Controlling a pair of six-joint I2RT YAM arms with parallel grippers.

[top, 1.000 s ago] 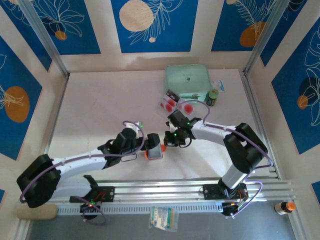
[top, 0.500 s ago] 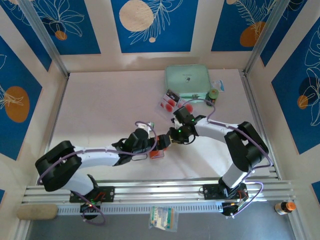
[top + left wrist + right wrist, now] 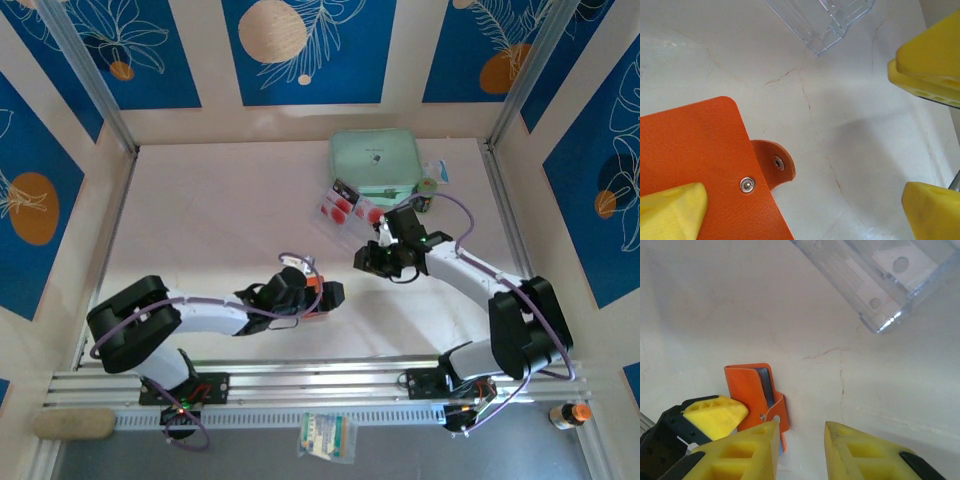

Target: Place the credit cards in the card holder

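A mint-green case lies at the far side of the pale marbled table. A small dark jar stands just beside its right front corner, and a clear plastic tray sits near its left front. Beyond the aluminium rail, at the near edge, lie a printed packet and a small orange bottle.

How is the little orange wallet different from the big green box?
The card holder is orange; the green case is pale mint. The card holder looks much smaller than the green case. The card holder lies toward the near edge of the table, the green case by its far edge. Both sit on the pale table.
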